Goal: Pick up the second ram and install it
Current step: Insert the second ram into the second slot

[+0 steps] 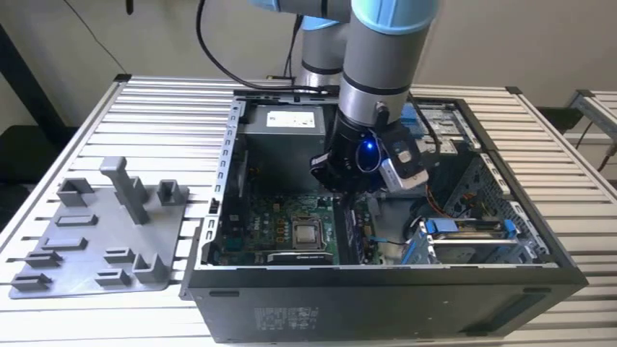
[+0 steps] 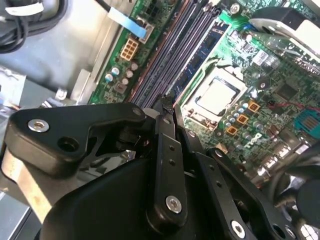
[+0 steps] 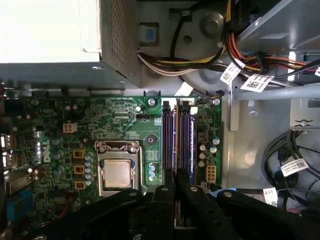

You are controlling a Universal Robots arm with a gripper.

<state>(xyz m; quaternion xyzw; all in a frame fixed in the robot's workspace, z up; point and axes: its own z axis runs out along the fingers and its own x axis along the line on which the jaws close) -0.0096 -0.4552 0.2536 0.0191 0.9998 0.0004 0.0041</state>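
The long, thin, near-black memory stick, the second ram point(image 3: 186, 135), stands on edge at the bank of slots just beside the square silver processor point(image 3: 117, 172), on the side away from it. I take it for the second ram. Whether it is seated, and how fully, I cannot tell.

The black linkage gripper point(image 3: 177, 176) sits over about the middle of those slots, close beside the processor. That makes sense, as a stick goes in by a straight push down into the slot. It is clamped on the stick.

Outward from there is the open black computer case point(image 1: 386, 303), lying on its side so the green board around the processor faces up to the arm. Outside the case, well apart from the processor, lies the grey plastic tray of holder blocks point(image 1: 97, 238).

As for writing, the white barcode tags point(image 3: 257, 82) on the cables beyond the slots are too small to read.
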